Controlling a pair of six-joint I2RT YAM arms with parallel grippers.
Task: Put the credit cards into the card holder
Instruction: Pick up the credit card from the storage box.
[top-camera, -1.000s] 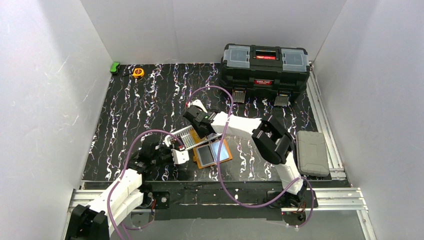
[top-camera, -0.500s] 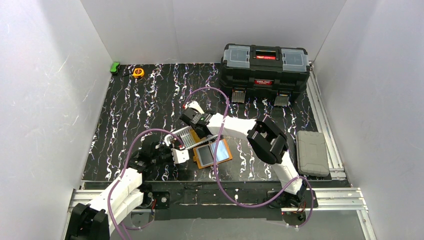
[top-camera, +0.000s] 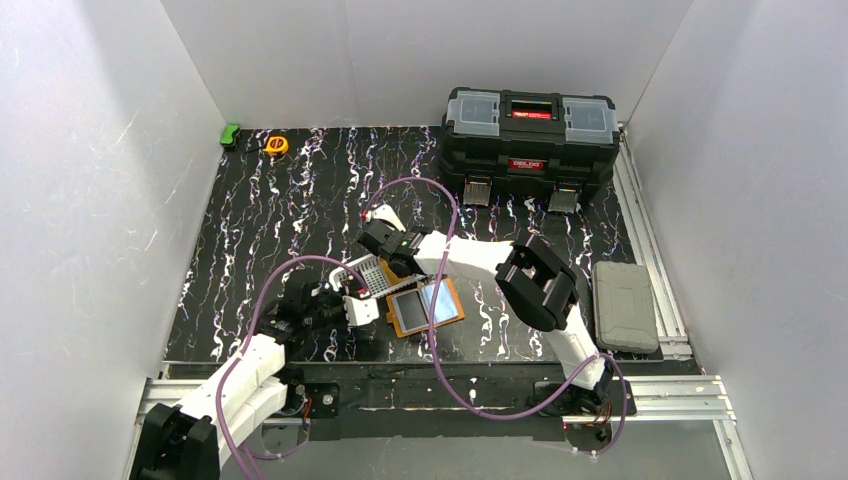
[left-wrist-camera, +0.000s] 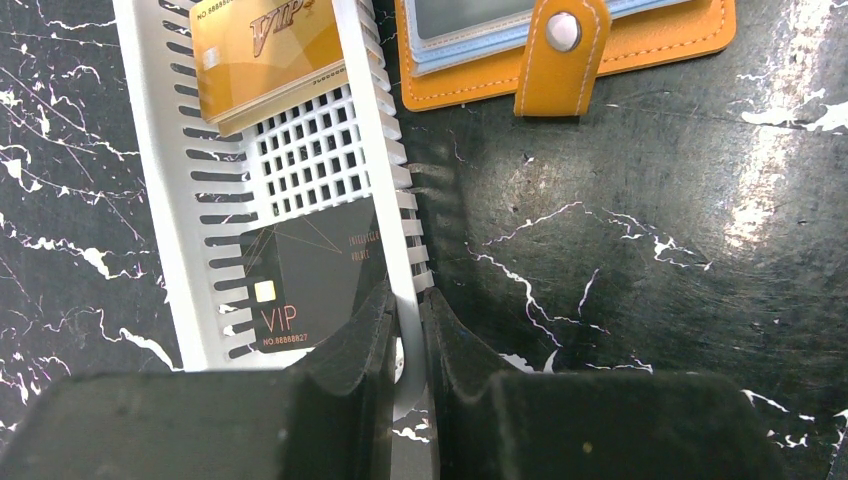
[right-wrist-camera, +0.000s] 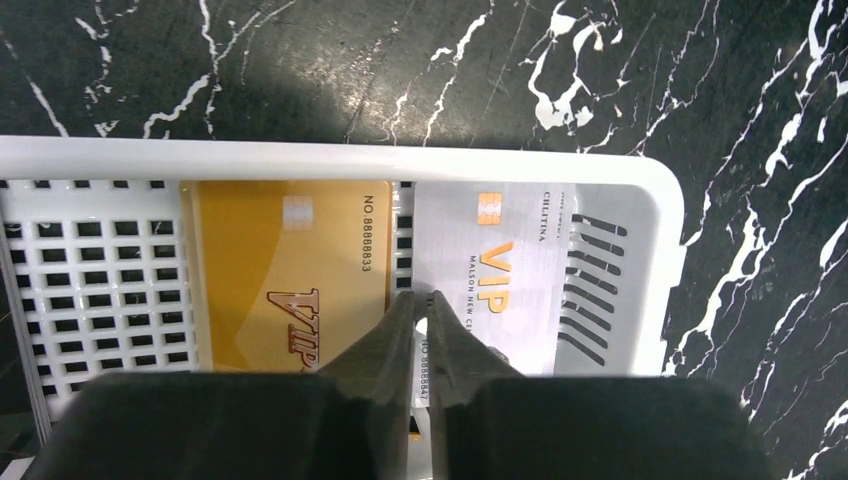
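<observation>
No cards (right-wrist-camera: 285, 270) seem pocketed yet: three lie in the basket (right-wrist-camera: 330, 158) at 10 o'clock from the open holder (left-wrist-camera: 650, 45), left gripper (left-wrist-camera: 408, 340) clamping the basket wall, right gripper (right-wrist-camera: 420, 305) nearly closed over them, grip unclear.

The gold card (right-wrist-camera: 285, 270) in the white basket (right-wrist-camera: 330, 158) says "VIP" in big slanted letters. It has "NO 8888833" along one edge. The pale card (right-wrist-camera: 500, 270) beside it says "VIP" in orange, with the small words "MALSON NEW" next to it. Its other small print includes "CHLITINA". The black card (left-wrist-camera: 310, 285) says "VIP" and "NO.88888827". The red label on the toolbox (top-camera: 530, 130) is too small to read.
</observation>
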